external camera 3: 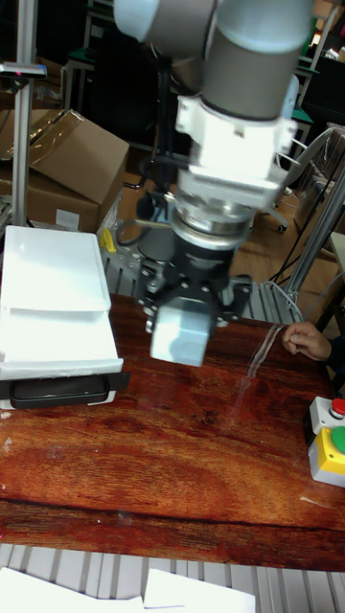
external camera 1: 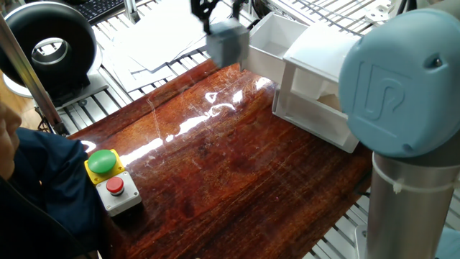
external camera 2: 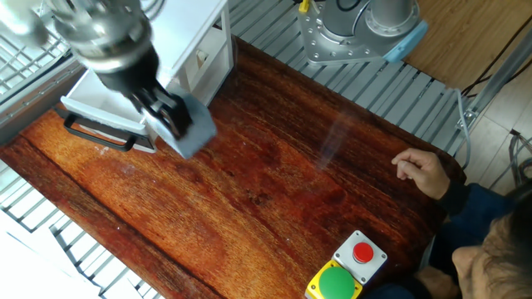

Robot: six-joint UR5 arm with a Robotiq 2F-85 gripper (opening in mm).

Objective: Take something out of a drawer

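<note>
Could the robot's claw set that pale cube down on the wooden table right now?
Probably yes: the claw holds the cube clear of the drawer, above bare table, with nothing underneath.

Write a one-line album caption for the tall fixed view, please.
Robot arm's tool carries a pale cube above the wooden table, beside the open white drawer.

Glossy wooden table (external camera 1: pixel 237 173), white plastic drawer (external camera 1: pixel 269 43), seemingly matte cube (external camera 3: pixel 182 332)
</note>
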